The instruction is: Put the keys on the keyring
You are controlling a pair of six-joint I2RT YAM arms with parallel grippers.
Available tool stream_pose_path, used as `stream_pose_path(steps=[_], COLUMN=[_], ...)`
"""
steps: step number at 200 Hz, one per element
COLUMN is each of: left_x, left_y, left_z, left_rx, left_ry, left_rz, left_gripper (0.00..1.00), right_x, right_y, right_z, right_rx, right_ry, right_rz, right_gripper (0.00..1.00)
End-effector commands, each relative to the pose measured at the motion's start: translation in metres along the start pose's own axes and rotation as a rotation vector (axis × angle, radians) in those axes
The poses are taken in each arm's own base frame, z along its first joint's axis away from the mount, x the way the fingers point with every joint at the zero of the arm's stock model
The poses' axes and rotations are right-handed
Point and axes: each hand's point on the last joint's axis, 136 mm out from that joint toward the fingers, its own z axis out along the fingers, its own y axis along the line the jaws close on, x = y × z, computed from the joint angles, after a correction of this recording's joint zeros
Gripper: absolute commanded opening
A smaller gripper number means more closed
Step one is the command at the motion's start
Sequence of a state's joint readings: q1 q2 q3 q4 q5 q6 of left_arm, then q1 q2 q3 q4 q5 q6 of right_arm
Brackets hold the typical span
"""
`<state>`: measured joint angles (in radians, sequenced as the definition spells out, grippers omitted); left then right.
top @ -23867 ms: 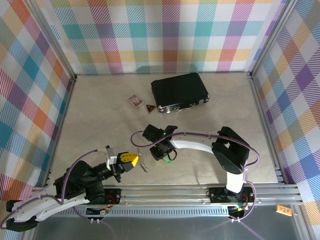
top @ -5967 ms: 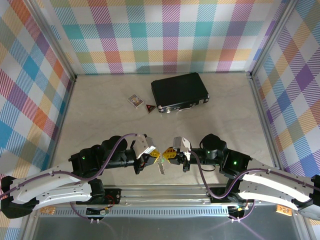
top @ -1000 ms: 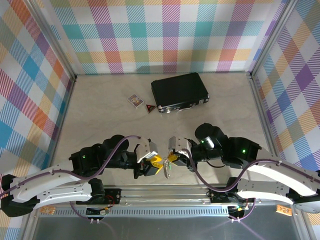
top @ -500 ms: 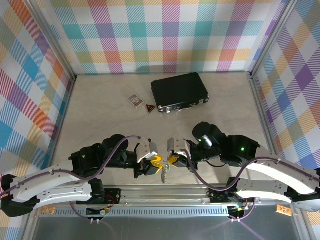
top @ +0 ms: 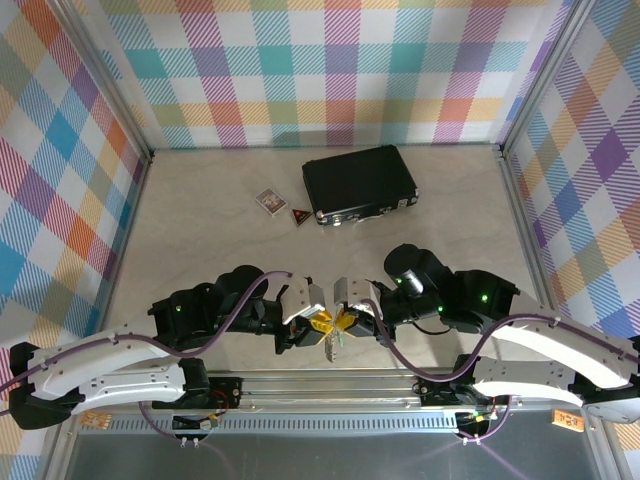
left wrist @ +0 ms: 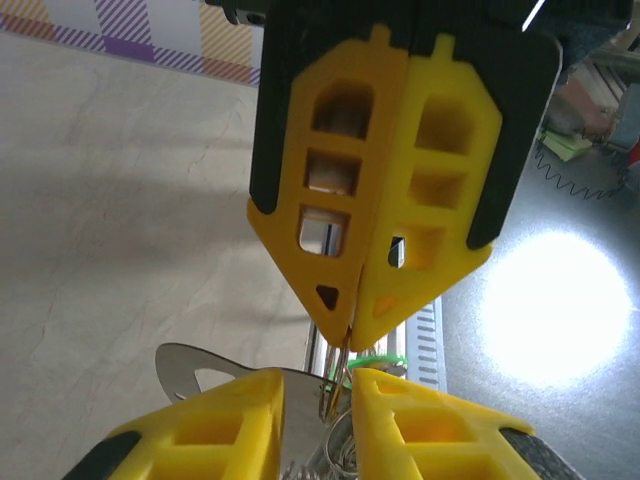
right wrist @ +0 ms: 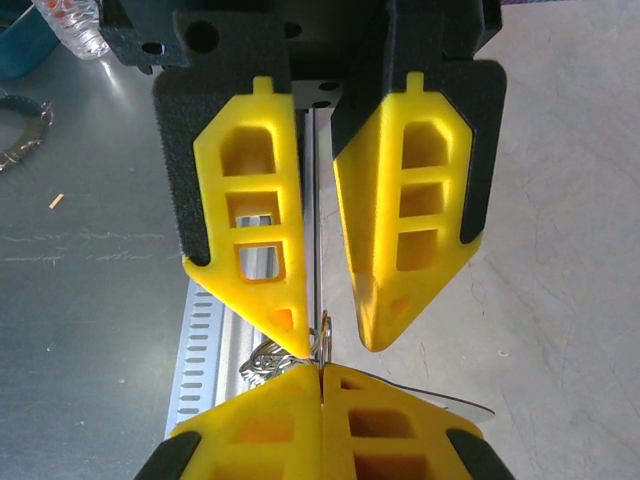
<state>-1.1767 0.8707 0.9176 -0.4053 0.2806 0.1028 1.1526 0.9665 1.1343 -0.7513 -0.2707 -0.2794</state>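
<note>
The right pincer is pressed together. Its tips nip a thin wire loop with a sliver of green just beside it, which I take for the end of the key.

The left pincer meets it nose to nose, fingers spread a little. In the gap stands a flat strip of silvery metal seen edge-on, close against one finger. That should be the keyring, though I cannot tell how firmly it is gripped. Its long axis runs along the left fingers, in line with the right pincer, so the key sits straight ahead of the ring and touches or nearly touches it. A bumpy, chain-like bit hangs below the meeting point.

From above, both arms are equally near, and the metal dangles between them at the near edge of the desk.

Well apart, toward the far wall, lie a black case, a small red tag and a little patterned box. No brand or writing can be read on any of them.
</note>
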Motion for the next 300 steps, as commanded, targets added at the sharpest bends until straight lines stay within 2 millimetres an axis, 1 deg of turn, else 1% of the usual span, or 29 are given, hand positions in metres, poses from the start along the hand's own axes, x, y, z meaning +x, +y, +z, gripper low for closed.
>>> stream_pose_path(steps=[1, 18, 67, 85, 95, 114, 124, 152, 191, 239, 262, 300], left_x=[-0.022, -0.022, -0.017, -0.015, -0.014, -0.011, -0.012, -0.013, -0.008, -0.006, -0.003, -0.003], left_y=[-0.006, -0.005, 0.0, 0.001, 0.002, 0.004, 0.004, 0.003, -0.001, 0.001, 0.002, 0.001], left_z=[-0.006, -0.006, -0.002, -0.004, -0.006, -0.011, -0.014, -0.016, -0.01, -0.007, -0.004, -0.001], left_rx=[0.019, 0.013, -0.004, -0.015, -0.023, -0.044, -0.05, -0.046, -0.013, -0.017, -0.018, -0.01], left_ry=[-0.061, -0.063, -0.044, -0.043, -0.045, -0.054, -0.065, -0.082, -0.054, -0.046, -0.029, -0.027], left_rz=[0.037, 0.041, 0.047, 0.051, 0.055, 0.055, 0.055, 0.054, 0.047, 0.047, 0.049, 0.052], left_gripper=[0.2, 0.17, 0.17, 0.17, 0.19, 0.27, 0.29, 0.3, 0.33, 0.33, 0.3, 0.28], right_x=[-0.011, -0.011, -0.012, -0.011, -0.011, -0.012, -0.011, -0.011, -0.011, -0.012, -0.012, -0.012], right_y=[0.007, 0.008, 0.013, 0.012, 0.011, 0.012, 0.012, 0.012, 0.013, 0.013, 0.014, 0.014], right_z=[-0.004, -0.004, -0.003, -0.003, -0.003, -0.004, -0.004, -0.003, -0.004, -0.004, -0.004, -0.003], right_rx=[-0.031, -0.039, -0.066, -0.062, -0.059, -0.061, -0.06, -0.064, -0.062, -0.066, -0.069, -0.071], right_ry=[-0.029, -0.031, -0.047, -0.043, -0.04, -0.047, -0.044, -0.041, -0.047, -0.049, -0.05, -0.05], right_rz=[-0.04, -0.042, -0.046, -0.043, -0.041, -0.045, -0.045, -0.044, -0.044, -0.045, -0.044, -0.044], right_gripper=[0.0, 0.0, 0.0, 0.0, 0.0, 0.0, 0.0, 0.0, 0.0, 0.0, 0.0, 0.0])
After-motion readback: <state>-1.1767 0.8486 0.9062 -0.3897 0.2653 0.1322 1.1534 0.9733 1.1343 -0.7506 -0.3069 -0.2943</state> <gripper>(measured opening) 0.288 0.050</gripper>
